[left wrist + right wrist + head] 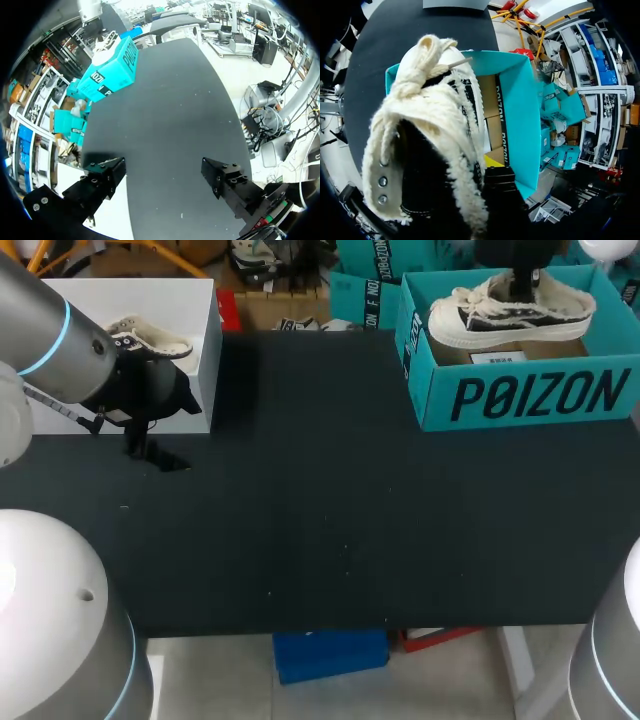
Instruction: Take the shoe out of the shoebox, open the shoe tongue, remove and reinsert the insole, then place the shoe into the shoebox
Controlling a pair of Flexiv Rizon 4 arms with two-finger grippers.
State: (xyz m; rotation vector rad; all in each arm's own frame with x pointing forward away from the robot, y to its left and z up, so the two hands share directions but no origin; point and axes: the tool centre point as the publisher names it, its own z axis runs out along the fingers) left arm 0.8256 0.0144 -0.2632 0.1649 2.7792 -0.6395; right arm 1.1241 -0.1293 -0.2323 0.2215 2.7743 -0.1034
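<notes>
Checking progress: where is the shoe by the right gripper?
Head view, far right: the shoe is held up over the open teal shoebox, with the right gripper at its collar.

left end effector [162, 172] spread; right end effector [520, 290] clamped.

A black-topped table [320, 520] carries two boxes along its far edge. A teal shoebox [520, 400], lid off and open side up, stands at the far right corner, its long printed side facing the near edge. Well apart from the teal shoebox, across a wide stretch of dark surface to its left, an open white box [205, 360] sits at the far left corner, roughly level with it. In front of the teal shoebox the dark top runs to the near edge, dotted with a few pale specks.
</notes>
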